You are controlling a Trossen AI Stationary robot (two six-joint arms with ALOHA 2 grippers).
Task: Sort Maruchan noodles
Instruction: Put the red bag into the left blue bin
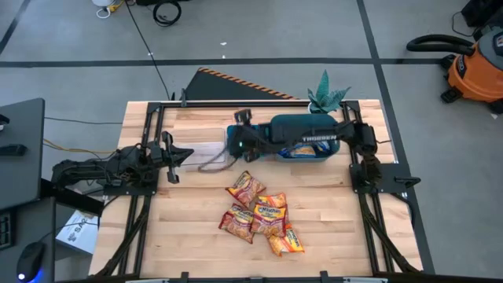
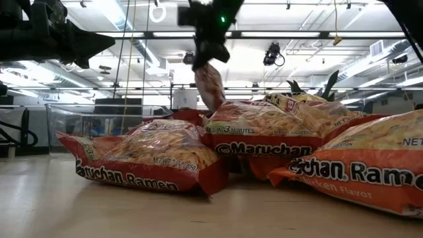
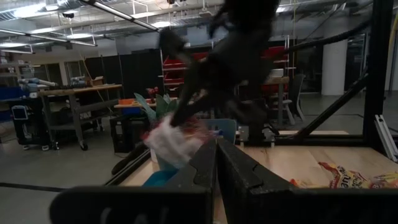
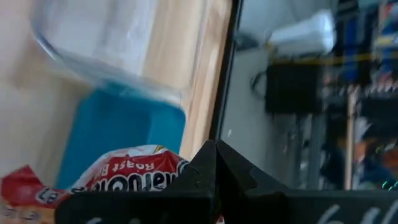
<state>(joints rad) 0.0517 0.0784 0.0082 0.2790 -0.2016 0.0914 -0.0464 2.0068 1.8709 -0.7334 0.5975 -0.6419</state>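
Note:
Several red-orange Maruchan packets lie in a loose, overlapping heap on the wooden table, filling the low view. My right gripper reaches from the right over the blue bin and is shut on one red packet, which hangs in the air beyond the heap. In the right wrist view that packet is above the blue bin and a clear bin. My left gripper waits shut at the table's left, touching nothing. My right gripper pinches the red packet between its two fingers by one end. The fingers come from above, pointing down. The packet is lifted clear of the table and hangs below them, slightly tilted.
A clear plastic bin sits left of the blue bin, between my two grippers. A green paper plant stands at the far edge. Black frame rails run along both sides. Bare wood shows left and right of the heap.

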